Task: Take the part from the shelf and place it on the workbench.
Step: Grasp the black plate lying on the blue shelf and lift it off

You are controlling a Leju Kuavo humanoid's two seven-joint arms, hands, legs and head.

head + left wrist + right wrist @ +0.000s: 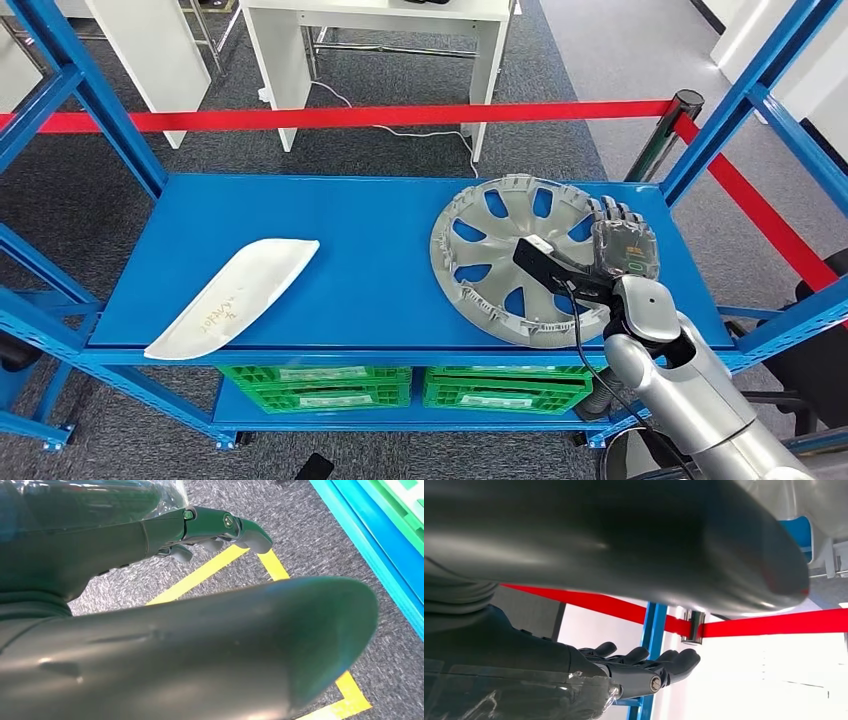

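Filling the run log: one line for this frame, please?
phase: reaching | right hand: open, at wheel cover's right edge, no grip seen | left hand: hanging over floor, holds nothing | white panel: on shelf, untouched

Matt grey plastic hubcap, painted metal shelf

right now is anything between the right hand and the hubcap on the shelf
Nothing visible. The right hand is already at the right rim of the grey hubcap on the blue shelf. The white panel lies far off on the shelf's left side.
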